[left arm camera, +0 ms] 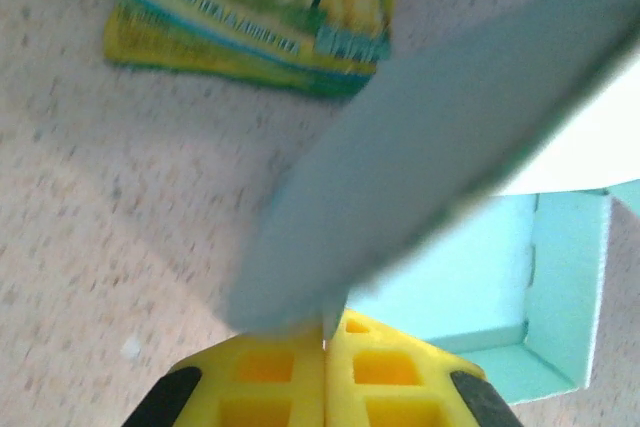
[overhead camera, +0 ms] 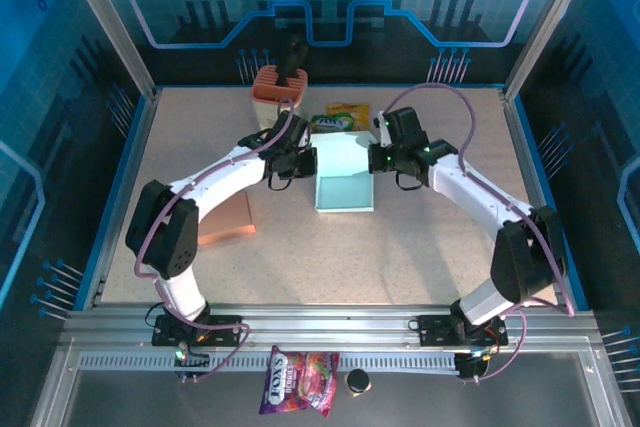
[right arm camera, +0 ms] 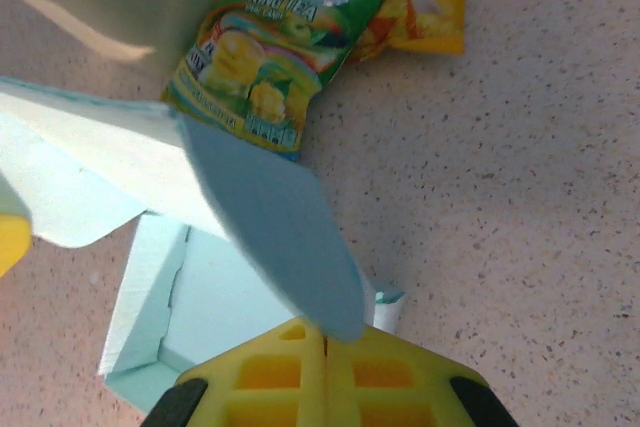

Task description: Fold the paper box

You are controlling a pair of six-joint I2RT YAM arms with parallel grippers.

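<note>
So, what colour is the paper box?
The paper box is a plain pale turquoise. The top external view shows it best.

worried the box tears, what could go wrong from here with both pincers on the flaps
1. The left pincer and right pincer grip the left flap and right flap of the paper box only at their tips, so either might slip free.
2. Uneven pulling could tear or crease the card.
3. The green candy bag nearby may get pushed.

A speckled beige tabletop (overhead camera: 420, 247) sits inside blue circuit-patterned walls (overhead camera: 60, 97) framed by aluminium rails (overhead camera: 330, 322).
</note>
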